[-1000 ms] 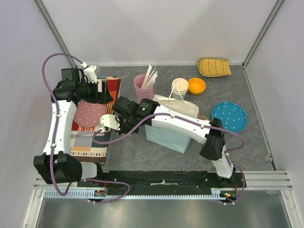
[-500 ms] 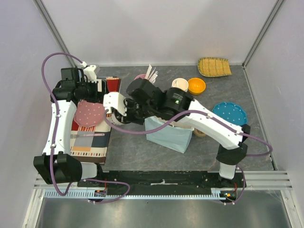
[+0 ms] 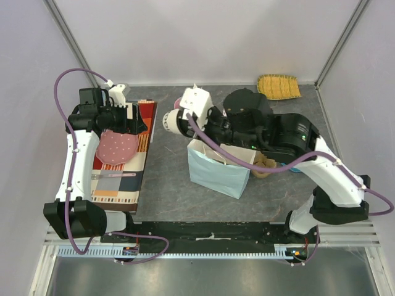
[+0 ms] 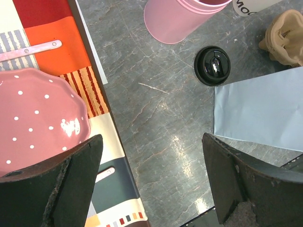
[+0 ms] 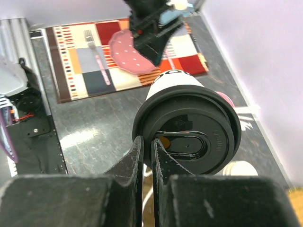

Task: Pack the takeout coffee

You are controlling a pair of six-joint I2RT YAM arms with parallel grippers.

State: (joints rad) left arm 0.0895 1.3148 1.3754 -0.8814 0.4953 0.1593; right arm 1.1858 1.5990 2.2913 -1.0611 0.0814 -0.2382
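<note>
The takeout coffee, a white paper cup with a black lid, hangs tilted in the air. My right gripper is shut on the lid's rim. From above, the cup and right gripper are above and just beyond the far left corner of the pale blue paper bag. The bag stands open-topped at mid table and also shows in the left wrist view. My left gripper is open and holds nothing. It hovers over the right edge of the placemat.
A pink dotted plate and cutlery lie on the placemat. A pink tumbler stands beyond the bag. A small round black lid shows between tumbler and bag. A beige object sits right of the bag, a woven tray far right.
My right arm has swung up from low beside the placemat and away to the right, carrying the cup to the bag's far left corner. The left arm has not moved.
</note>
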